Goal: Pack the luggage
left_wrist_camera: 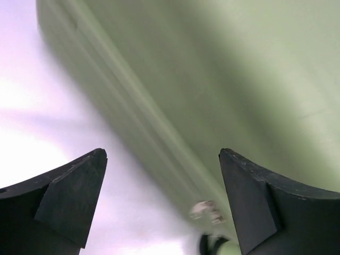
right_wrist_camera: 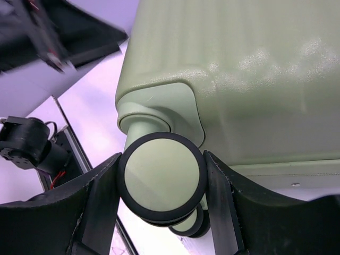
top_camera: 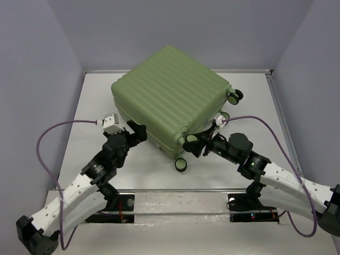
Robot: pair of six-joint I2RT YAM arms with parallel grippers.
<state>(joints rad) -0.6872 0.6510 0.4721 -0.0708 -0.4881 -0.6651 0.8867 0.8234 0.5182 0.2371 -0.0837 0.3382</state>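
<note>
Reaching in from the near edge of the desk, both arms meet the near side of the luggage. The left tool sits just at the case's near left edge with its jaws spread wide and nothing between them. In the left wrist view the two dark fingers stand far apart at the bottom, and the green shell fills the upper right, blurred, with the pale desk showing to its left.

The right tool is at the near right corner of the case. Its wrist view shows its jaws clamped on a wheel, a pale green disc with a black rim, with one finger touching each side. The wheel's stem runs up into the corner housing of the ribbed shell.

A second wheel sticks out free toward the arms, just left of the right tool.

Beyond the tools, the luggage lies flat and closed in the middle of the desk, turned at an angle, ribbed face up. Another wheel shows at its far right corner.
</note>
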